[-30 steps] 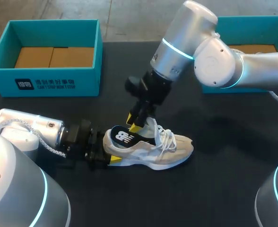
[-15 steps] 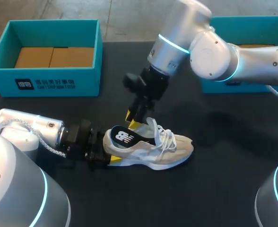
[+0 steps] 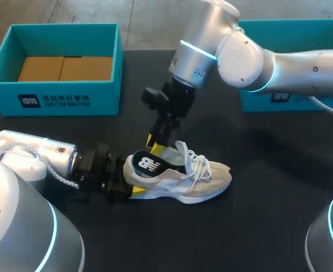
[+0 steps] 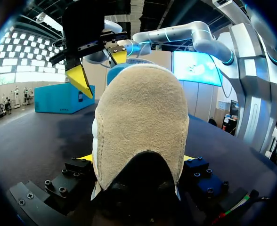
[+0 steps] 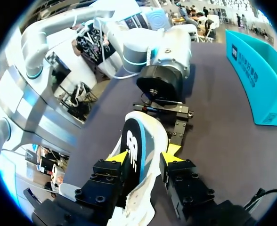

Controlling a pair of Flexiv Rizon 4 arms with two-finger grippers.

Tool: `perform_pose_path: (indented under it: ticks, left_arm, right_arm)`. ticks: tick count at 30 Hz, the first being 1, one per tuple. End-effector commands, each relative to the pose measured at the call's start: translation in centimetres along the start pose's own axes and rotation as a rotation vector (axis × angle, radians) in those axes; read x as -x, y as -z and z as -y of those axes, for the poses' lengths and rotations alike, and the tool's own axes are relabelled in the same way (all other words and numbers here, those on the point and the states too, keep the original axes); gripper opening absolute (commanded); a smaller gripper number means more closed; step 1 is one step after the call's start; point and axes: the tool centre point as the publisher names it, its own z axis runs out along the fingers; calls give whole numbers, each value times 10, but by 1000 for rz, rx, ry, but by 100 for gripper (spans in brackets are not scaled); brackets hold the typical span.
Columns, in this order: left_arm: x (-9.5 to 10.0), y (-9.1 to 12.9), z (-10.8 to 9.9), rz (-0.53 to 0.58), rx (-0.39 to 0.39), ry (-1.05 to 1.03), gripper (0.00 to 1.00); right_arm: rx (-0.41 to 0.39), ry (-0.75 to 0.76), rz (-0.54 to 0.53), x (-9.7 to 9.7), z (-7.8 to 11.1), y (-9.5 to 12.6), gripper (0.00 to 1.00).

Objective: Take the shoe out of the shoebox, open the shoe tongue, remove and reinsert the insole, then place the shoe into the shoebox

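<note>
Left gripper (image 4: 136,159) is clamped on the heel of the beige suede-and-white lace-up sneaker (image 3: 183,178), a yellow tip on each side. Its forearm lies low and flat behind the heel. Right gripper (image 3: 155,143) hangs just above the heel opening, fingers apart with nothing in them, wrist tilted steeply down over the navy insole (image 3: 148,164). The sneaker sits upright on the black table (image 3: 257,226), well apart from the open teal cardboard shoebox (image 3: 107,99) beyond its heel end.
</note>
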Motion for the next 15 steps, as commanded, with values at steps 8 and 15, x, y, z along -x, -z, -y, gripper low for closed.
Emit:
perform_pose_path:
  ticks: [8, 15]
  left_arm:
    - [-1, 0, -3, 2, 1, 0, 0]
    - [-1, 0, -3, 2, 1, 0, 0]
  right_arm:
    - [11, -7, -44, 4, 1, -10, 40]
    - [10, -21, -72, 0, 1, -13, 39]
